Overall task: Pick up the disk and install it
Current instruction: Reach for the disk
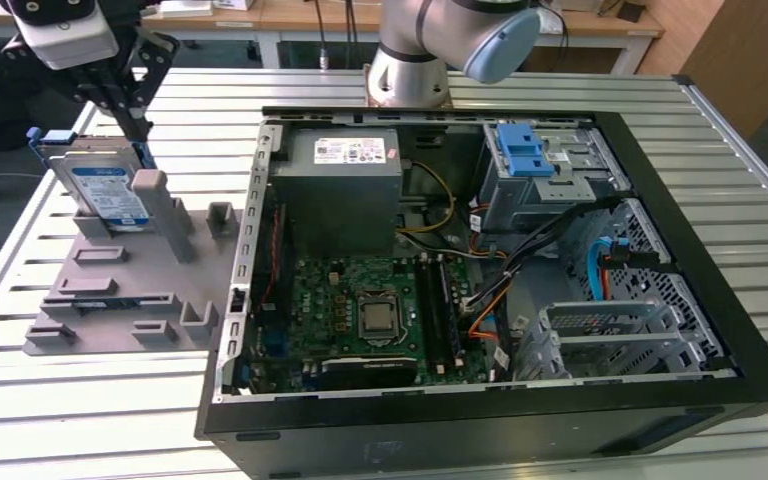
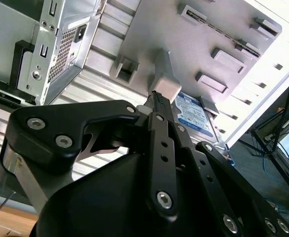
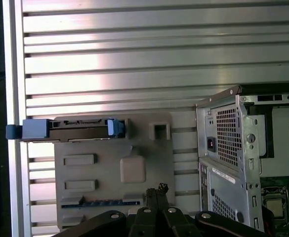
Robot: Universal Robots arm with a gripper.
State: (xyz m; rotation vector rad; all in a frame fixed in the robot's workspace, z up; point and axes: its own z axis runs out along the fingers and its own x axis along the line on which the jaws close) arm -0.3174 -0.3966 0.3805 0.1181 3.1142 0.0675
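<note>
At the exterior view's left, disk upright in grey holder on bench, your jaws together nearby, holding nothing.

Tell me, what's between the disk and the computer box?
In the exterior view, a tall grey post and a shorter one on the holder plate stand between the disk and the computer box.

The silver blue-railed disk is stood at the far end of the grey plastic fixture, set on the slatted metal surface at the exterior view's left of the black computer case.
</note>
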